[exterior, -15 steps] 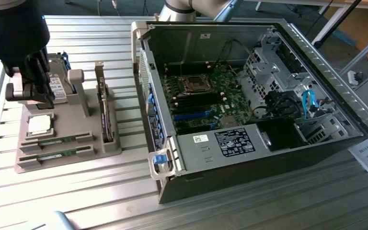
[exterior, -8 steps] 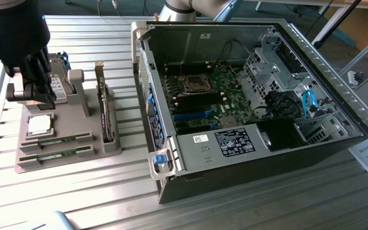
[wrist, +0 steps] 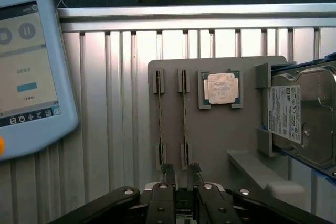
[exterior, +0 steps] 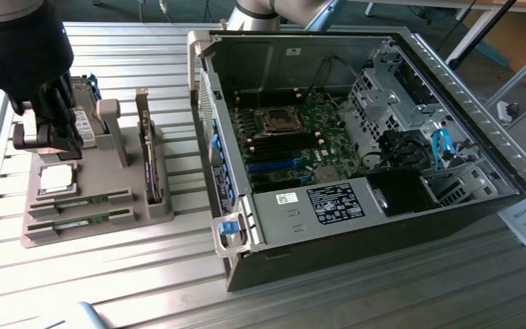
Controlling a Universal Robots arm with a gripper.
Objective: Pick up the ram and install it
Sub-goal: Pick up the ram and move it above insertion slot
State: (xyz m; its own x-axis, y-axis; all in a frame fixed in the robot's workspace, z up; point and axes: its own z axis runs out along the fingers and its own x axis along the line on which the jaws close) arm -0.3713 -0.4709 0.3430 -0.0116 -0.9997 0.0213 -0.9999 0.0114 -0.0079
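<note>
**Wrist view check-in: ram sitting in the holder, hand open over it**

We're seeing the ram (wrist: 184, 124) edge-on here, so it reads as one long, skinny, greenish-brown strip. It stands in slotted clips on the grey holder (wrist: 220, 145). The exterior view shows its flat face instead: a narrow green board with small dark patches along its length.

It's the stick right beside the square silver processor (wrist: 221, 88). A twin stick (wrist: 159, 124) runs parallel to it on the side away from the processor.

The hand (wrist: 181, 169) is open and carrying nothing. Its two fingertips are spread either side of the ram's line, right at one end of it. We can't tell whether they actually touch it.

On to labels, and honestly not much of it is legible:
- The hard drive (wrist: 302, 114), propped at the holder's edge, has a white label with barcodes and fine print we can't read.
- The tablet (wrist: 26, 72), lying on the slatted metal table (wrist: 105, 103), shows a round pause symbol and a blue bar. Its text is too blurry to read.
- In the open computer case (exterior: 455, 82), the power supply (exterior: 336, 202) has a black label covered in white print, with a small white sticker next to it. We can't make out either one.
</note>
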